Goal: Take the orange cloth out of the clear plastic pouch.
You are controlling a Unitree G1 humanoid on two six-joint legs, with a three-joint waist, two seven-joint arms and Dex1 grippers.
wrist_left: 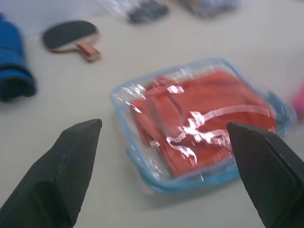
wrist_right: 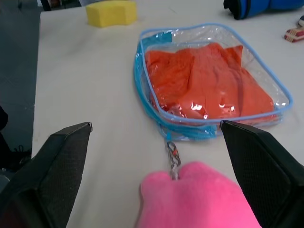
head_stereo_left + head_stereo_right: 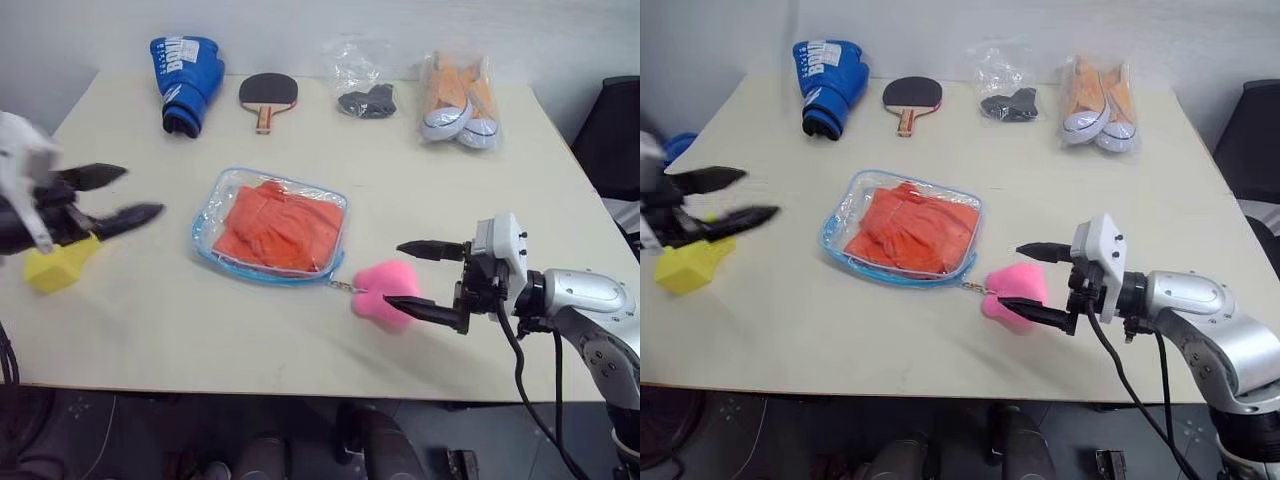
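**Orange cloth sealed inside the pouch, both grippers spread wide**

Orange fabric fills most of the clear plastic pouch (image 3: 270,226), which lies flat near the middle of the table (image 3: 400,170). I see the orange cloth (image 3: 280,226) folded in soft creases, bright and matte under the glossy plastic, a little smaller than the pouch around it. Light blue trim runs round the rounded corners of the pouch, and glare streaks cross its top face in my left wrist view. From its near right corner a short metal chain leads to a pink fluffy charm (image 3: 385,292) resting on the table.

My right gripper (image 3: 410,275) hovers at the near right with its two black fingers wide apart, one on each side of the charm, gripping nothing. My left gripper (image 3: 112,194) sits at the left edge of the table, fingers likewise spread and empty, pointing toward the pouch and well apart from it. Just beneath it lies one yellow sponge wedge (image 3: 60,264).

Along the far edge I count, from left to right: one blue boxing glove (image 3: 186,82), one table tennis paddle (image 3: 268,96), one thin clear bag (image 3: 365,78) with something dark inside, and one pair of orange-and-white shoes (image 3: 460,102) wrapped in plastic. One pouch, one cloth, one charm.
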